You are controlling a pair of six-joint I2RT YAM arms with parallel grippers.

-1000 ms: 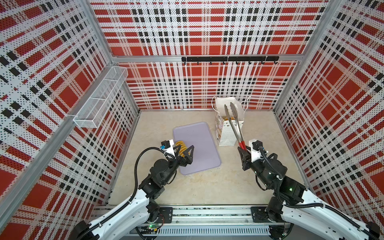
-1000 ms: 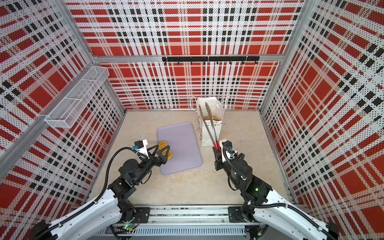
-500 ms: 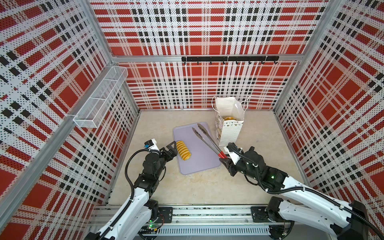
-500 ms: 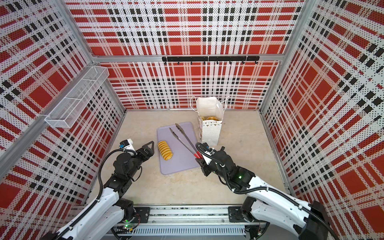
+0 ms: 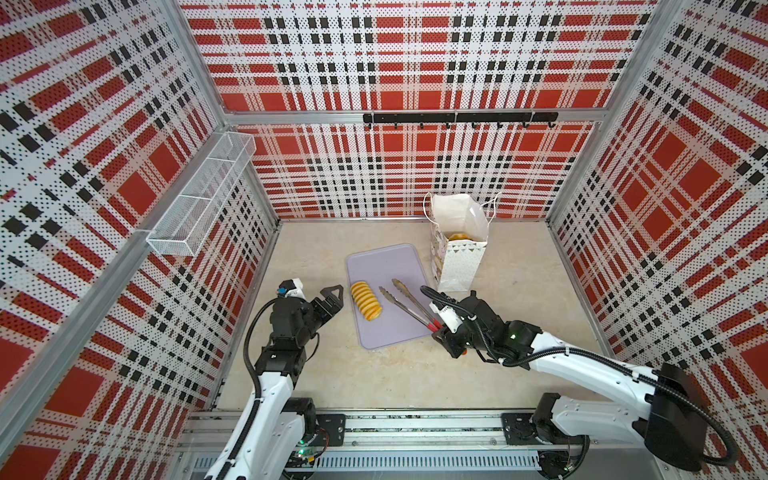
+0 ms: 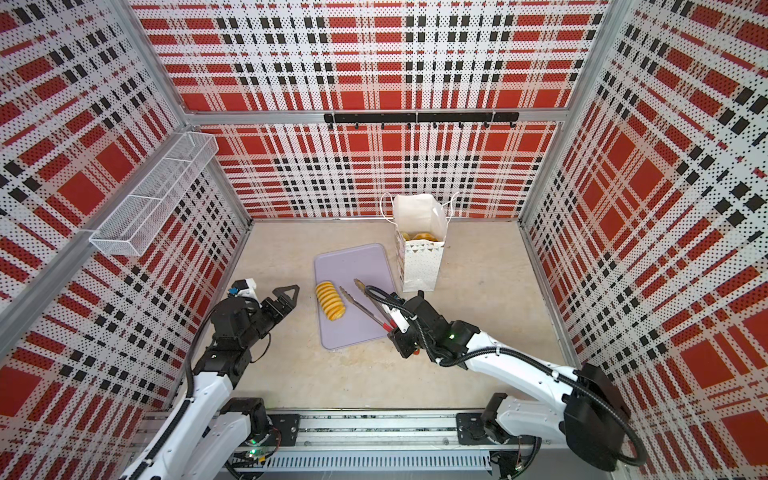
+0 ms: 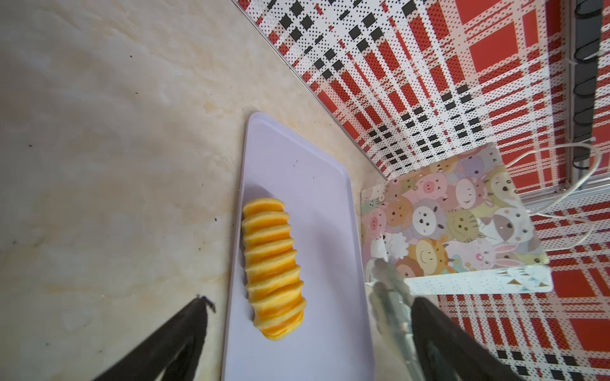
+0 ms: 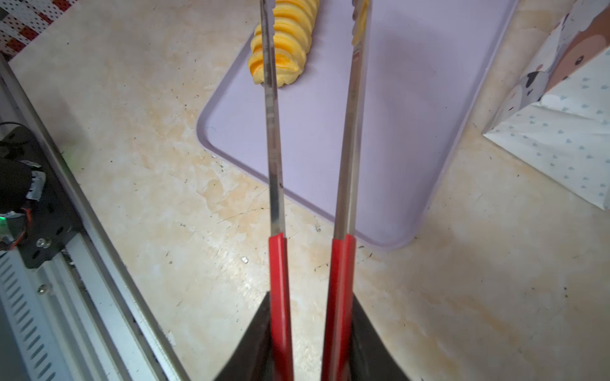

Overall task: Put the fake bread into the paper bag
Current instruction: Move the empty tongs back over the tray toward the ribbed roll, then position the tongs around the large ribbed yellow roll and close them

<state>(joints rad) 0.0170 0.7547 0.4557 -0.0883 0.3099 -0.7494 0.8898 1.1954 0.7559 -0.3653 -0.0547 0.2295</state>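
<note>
My left gripper [image 5: 332, 301] hangs with its jaws spread wide and nothing between them, over the desk just off the tray's [image 5: 386, 262] left edge. My right gripper [image 5: 441, 332] is clamped on the red handles of the tongs [image 5: 405, 301] by the tray's near right corner. The steel arms reach out over the tray with their tips apart and nothing held between them. One ribbed loaf [image 5: 366, 300] lies flat along the tray's left edge, in its near half. The nearer tong tip is just beside it – whether they touch I cannot tell. The paper bag [image 5: 459, 266] stands upright and open on the desk beside the tray's far right corner – golden breads [image 5: 458, 237] show inside.
</note>
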